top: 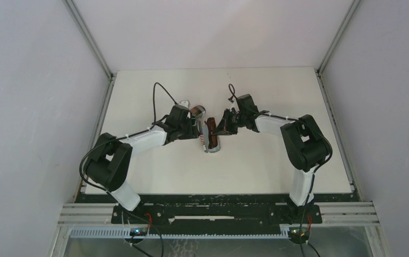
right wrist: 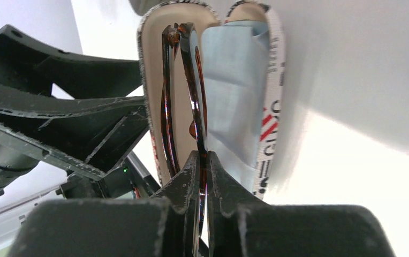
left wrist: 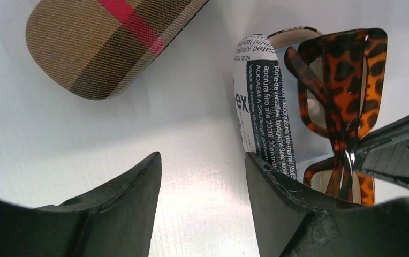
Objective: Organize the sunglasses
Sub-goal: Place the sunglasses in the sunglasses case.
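Two cases [left wrist: 100, 43] [left wrist: 264, 80], one sunglasses pair [left wrist: 347, 69] — right gripper [right wrist: 202, 155] clenched on it, left gripper [left wrist: 202, 158] apparently released.

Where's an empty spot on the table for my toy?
Bare table lies between the open case and the near edge, and along the far edge. The middle is crowded: the left arm and right arm meet there by the sunglasses and the plaid case.

The print-covered case [left wrist: 264, 101] bears large letters "ex" beside small text lines too fine to read.
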Tool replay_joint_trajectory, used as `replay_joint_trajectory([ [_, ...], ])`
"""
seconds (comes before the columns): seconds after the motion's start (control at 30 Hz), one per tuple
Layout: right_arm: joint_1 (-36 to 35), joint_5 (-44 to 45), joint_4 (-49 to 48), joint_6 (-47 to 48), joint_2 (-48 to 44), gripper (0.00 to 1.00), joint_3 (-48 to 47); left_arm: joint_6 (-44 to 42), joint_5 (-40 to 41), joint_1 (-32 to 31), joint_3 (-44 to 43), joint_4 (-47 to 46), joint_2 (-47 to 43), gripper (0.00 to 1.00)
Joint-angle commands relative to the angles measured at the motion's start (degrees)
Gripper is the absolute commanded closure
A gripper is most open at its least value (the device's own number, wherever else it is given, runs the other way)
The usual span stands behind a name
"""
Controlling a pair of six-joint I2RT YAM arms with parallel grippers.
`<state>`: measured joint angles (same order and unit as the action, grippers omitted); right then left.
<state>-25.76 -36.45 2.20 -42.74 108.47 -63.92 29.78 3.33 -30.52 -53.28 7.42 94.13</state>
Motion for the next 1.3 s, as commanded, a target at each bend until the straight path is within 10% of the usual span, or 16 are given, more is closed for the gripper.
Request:
replay_joint_trajectory([
  [0.0,1.9,1.4,1.9,3.1,-0.5,1.0,-2.2,-1.0,-1.2,-0.5,-4.0,-1.0,0.2,0.37],
  [1.27,0.9,-1.4,0.5,0.4,5.7,1.0,-3.4,-1.0,-0.9,-1.5,-5.5,-0.3,1.1,0.37],
])
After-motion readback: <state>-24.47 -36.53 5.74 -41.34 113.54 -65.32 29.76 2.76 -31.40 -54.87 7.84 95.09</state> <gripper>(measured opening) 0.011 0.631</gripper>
